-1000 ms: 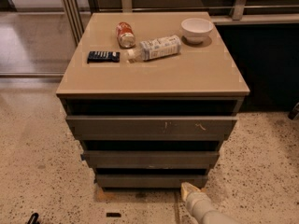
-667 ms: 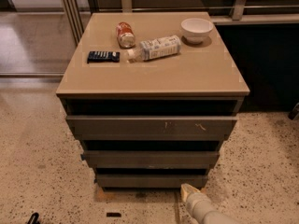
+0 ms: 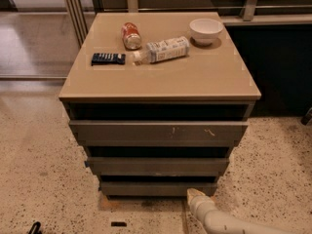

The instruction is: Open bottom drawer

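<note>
Speckled floor [image 3: 39, 155], three-drawer cabinet [image 3: 195, 77]: bottom drawer [image 3: 156, 189] not pulled out yet.
Gripper [image 3: 196, 195] sits low at the drawer's right end; open or closed, cannot tell.

End effector [image 3: 196, 195] before right end of bottom drawer [image 3: 146, 189]

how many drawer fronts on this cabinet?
3, stacked: top front, middle front, bottom drawer. None look hidden. End effector sits by the bottom drawer's right end.
</note>
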`<act>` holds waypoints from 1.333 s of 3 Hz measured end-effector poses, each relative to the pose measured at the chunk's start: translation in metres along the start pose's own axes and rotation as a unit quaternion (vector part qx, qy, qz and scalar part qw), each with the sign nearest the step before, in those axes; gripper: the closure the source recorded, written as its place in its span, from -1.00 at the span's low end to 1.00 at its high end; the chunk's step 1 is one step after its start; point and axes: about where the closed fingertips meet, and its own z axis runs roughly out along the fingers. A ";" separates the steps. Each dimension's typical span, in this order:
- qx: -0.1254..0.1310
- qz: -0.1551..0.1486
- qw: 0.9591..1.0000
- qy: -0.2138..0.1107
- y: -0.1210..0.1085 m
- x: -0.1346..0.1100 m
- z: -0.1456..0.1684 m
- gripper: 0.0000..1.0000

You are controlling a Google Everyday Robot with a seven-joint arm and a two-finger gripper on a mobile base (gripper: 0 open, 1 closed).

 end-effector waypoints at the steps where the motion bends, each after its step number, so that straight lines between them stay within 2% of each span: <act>1: 0.032 -0.002 0.999 0.001 -0.020 -0.002 0.034 1.00; 3: 0.027 0.006 1.000 -0.001 -0.016 0.000 0.035 1.00; 4: 0.040 0.020 0.999 -0.013 -0.026 -0.004 0.046 1.00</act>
